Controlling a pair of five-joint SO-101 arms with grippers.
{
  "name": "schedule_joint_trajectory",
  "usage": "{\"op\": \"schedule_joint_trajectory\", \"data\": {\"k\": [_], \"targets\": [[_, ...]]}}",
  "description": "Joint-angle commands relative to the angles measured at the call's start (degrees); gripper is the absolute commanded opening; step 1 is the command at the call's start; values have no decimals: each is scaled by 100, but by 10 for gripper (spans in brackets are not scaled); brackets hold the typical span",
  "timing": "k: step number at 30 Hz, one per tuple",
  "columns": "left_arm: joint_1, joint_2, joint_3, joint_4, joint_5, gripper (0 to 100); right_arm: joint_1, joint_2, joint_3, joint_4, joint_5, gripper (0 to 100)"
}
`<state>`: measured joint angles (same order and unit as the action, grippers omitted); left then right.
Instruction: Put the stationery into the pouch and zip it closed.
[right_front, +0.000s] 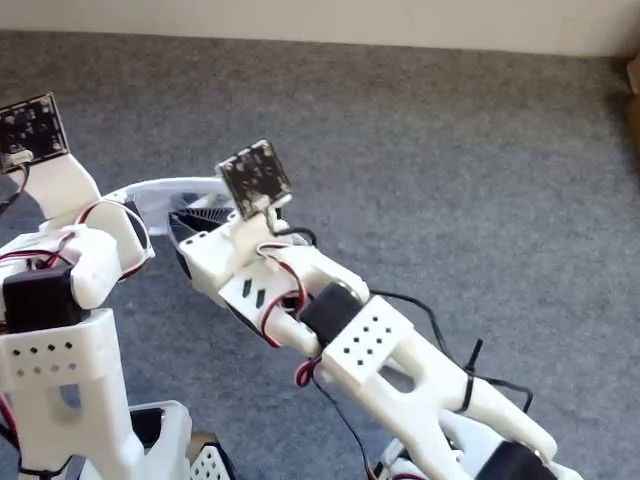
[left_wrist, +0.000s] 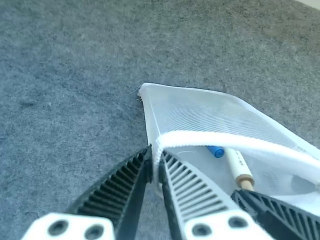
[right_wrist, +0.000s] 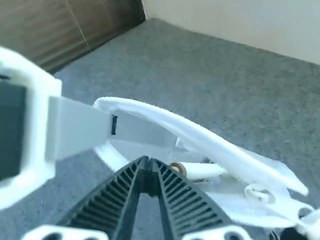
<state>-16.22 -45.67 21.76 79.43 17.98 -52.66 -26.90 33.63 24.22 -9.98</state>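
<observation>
A white mesh pouch is held up above grey carpet with its mouth open. Inside it rest a blue-capped pen and a white stick with a tan end. My left gripper is shut on the corner of the pouch's zipper rim. My right gripper is shut, its tips at the near rim of the pouch, beside the tan-ended stick; I see nothing between the fingers. The zipper pull sits at the right end of the opening in the right wrist view. In the high view the pouch peeks out between both arms.
Grey carpet lies open behind and to the right of the arms. A pale wall base runs along the back, and wooden slats stand at one side. The right arm's black finger reaches into the left wrist view.
</observation>
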Motion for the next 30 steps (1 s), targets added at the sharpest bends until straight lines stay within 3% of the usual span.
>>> {"op": "schedule_joint_trajectory", "data": {"k": [1, 10, 17, 22, 24, 30], "targets": [[-92, -84, -22, -105, -53, 7, 31, -22, -418, 541, 132, 3], [-92, -84, -22, -105, -53, 7, 444, -1525, -629, 1587, 185, 3], [-92, -84, 127, -264, -53, 7, 576, -1824, -585, 2695, 1011, 4], [-92, -84, 145, -281, -53, 7, 576, -1771, -567, 4321, 1767, 6], [-92, -84, 145, -290, -53, 7, 690, -1771, -558, 4866, 2110, 32], [-92, -84, 145, -299, -53, 7, 1253, -1763, -268, 5499, 2163, 149]]}}
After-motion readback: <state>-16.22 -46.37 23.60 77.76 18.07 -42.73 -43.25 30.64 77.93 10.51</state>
